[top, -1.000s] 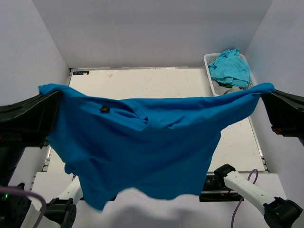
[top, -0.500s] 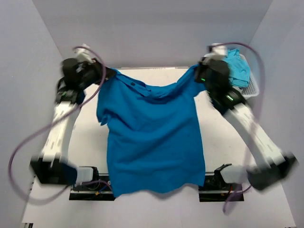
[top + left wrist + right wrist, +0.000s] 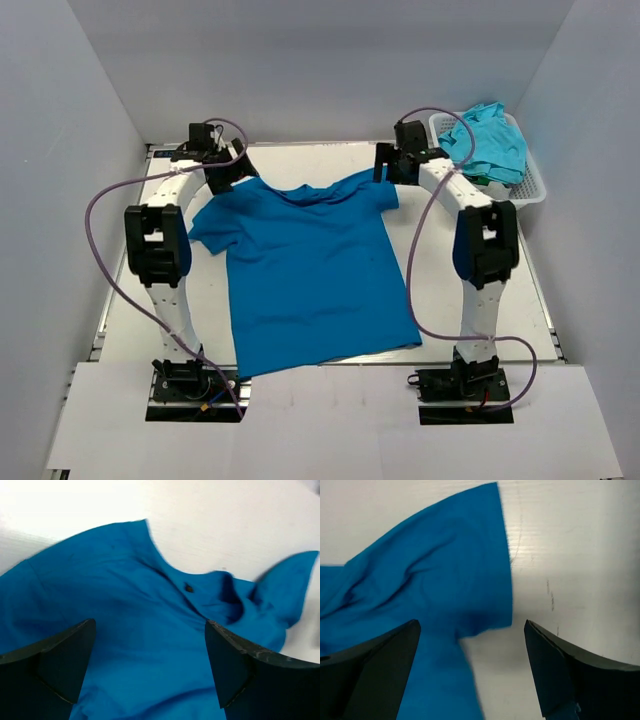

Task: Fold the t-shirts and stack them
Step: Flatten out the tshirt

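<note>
The royal blue t-shirt point(image 3: 310, 270) lies spread on the white table point(image 3: 480, 290), collar to the far side and hem toward the arm bases. My left gripper point(image 3: 228, 172) hovers open over its left shoulder; in the left wrist view the shirt point(image 3: 125, 605) and its collar lie beneath the open gripper point(image 3: 150, 665). My right gripper point(image 3: 388, 165) stands open over the right sleeve; in the right wrist view the sleeve point(image 3: 435, 580) lies flat under the open gripper point(image 3: 470, 670). Neither gripper holds anything. Turquoise t-shirts point(image 3: 487, 140) sit heaped in the basket.
A white lattice basket point(image 3: 535, 185) stands at the table's far right corner, close behind the right arm. Grey walls close in the table on the left, far side and right. Purple cables loop off both arms.
The blue shirt hung stretched in the air between both shut grippers. The arms swung it forward and down onto the table, then both grippers opened and let go.
</note>
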You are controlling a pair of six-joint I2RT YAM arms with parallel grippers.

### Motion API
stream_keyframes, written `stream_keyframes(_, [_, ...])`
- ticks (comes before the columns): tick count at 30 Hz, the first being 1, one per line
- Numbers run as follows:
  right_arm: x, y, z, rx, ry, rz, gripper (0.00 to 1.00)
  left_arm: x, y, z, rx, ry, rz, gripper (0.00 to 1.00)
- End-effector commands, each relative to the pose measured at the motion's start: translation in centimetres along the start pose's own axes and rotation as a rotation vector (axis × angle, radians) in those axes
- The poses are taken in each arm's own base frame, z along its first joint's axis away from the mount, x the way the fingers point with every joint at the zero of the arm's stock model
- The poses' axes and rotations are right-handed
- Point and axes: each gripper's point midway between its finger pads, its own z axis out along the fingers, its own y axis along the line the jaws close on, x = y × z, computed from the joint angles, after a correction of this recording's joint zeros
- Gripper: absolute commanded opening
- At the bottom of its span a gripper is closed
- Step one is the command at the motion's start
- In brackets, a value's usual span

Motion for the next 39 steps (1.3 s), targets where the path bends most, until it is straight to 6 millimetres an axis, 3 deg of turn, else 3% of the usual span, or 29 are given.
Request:
stream_keyframes(1, [-3.3,3.0,-7.1,-0.162,-0.126,-0.016,0.9,-2.5,-4.0,-5.7,0.073,-0.109,0.097,1.0])
stream_keyframes(3, [-3.0,3.9,-9.1,-0.217,-0.139,-0.039,0.9,0.0,-3.0,-5.7,0.069,-0.066,0.088,1.0])
stream_keyframes(4, [-0.2,4.9,-9.7,-0.296,-0.086,-0.052,0.9,0.3,-3.7,-7.1,0.101,-0.077,0.085,1.0])
stream_keyframes(6, [1.2,5.4,-11.9,-0.347,-0.1,-0.065,0.9,2.5,-2.6,-7.3,0.089,-0.054,0.078,1.0])
stream_keyframes(7, [4.0,6.3,-11.8,-0.392,-0.036,-0.073,0.9,4.3,-2.5,-8.0,0.1,-0.038,0.083,1.0])
stream_keyframes(8, [6.2,6.4,-11.8,-0.405,0.004,-0.073,0.9,4.6,-2.5,-8.2,0.108,-0.052,0.078,1.0])
stream_keyframes(10, [7.9,8.0,-14.2,-0.473,0.025,-0.062,0.9,6.6,-1.4,-8.2,0.095,-0.026,0.061,1.0])
stream_keyframes(11, [11.7,7.6,-13.8,-0.479,0.111,-0.057,0.9,6.6,-1.5,-8.5,0.105,-0.044,0.053,1.0])
stream_keyframes(13, [13.4,8.2,-15.5,-0.512,0.13,-0.041,0.9,8.6,-0.7,-7.5,0.096,-0.013,0.042,1.0])
stream_keyframes(14, [17.1,7.9,-15.5,-0.509,0.201,-0.041,0.9,8.7,-0.6,-7.3,0.099,-0.018,0.044,1.0])
stream_keyframes(15, [18.0,8.2,-16.1,-0.527,0.211,-0.037,0.9,9.2,-0.1,-6.2,0.096,0.007,0.038,1.0])
stream_keyframes(17, [22.1,7.9,-16.5,-0.525,0.293,-0.03,0.9,10.4,0.7,-5.1,0.075,0.045,0.017,1.0])
stream_keyframes(18, [22.6,7.9,-16.8,-0.529,0.296,-0.029,0.9,10.7,1.0,-4.7,0.068,0.06,0.012,1.0])
stream_keyframes(20, [25.4,7.0,-16.8,-0.487,0.347,0.002,0.9,11.6,1.9,-3.9,0.043,0.083,0.004,1.0])
stream_keyframes(23, [27.3,5.6,-16.5,-0.418,0.373,0.036,0.9,12.5,3.4,-3.6,-0.014,0.089,-0.003,1.0])
stream_keyframes(26, [27.7,5.1,-15.8,-0.387,0.382,0.042,0.9,14.0,5.1,-3.7,-0.07,0.111,-0.041,1.0])
stream_keyframes(29, [28.6,4.9,-14.6,-0.36,0.423,0.044,0.9,16.2,7.3,-4.4,-0.167,0.136,-0.103,1.0])
stream_keyframes(30, [28.6,4.4,-14.1,-0.324,0.419,0.046,0.9,18.5,8.3,-4.6,-0.21,0.165,-0.154,1.0])
stream_keyframes(32, [29.1,3.8,-13.0,-0.266,0.441,0.053,0.9,19.6,8.6,-5.9,-0.219,0.146,-0.195,1.0])
stream_keyframes(33, [28.8,3.3,-12.5,-0.24,0.428,0.047,0.9,21.5,9.4,-6.5,-0.238,0.17,-0.215,1.0])
stream_keyframes(34, [28.1,3.3,-12.0,-0.225,0.41,0.041,0.9,22.1,10.0,-7.2,-0.268,0.165,-0.243,1.0])
stream_keyframes(35, [28.6,2.8,-11.3,-0.194,0.436,0.041,0.9,21.7,9.7,-8.4,-0.265,0.132,-0.252,1.0])
stream_keyframes(39, [27.6,-0.3,-9.1,-0.003,0.467,-0.007,0.9,25.4,10.4,-11.5,-0.299,0.166,-0.3,1.0])
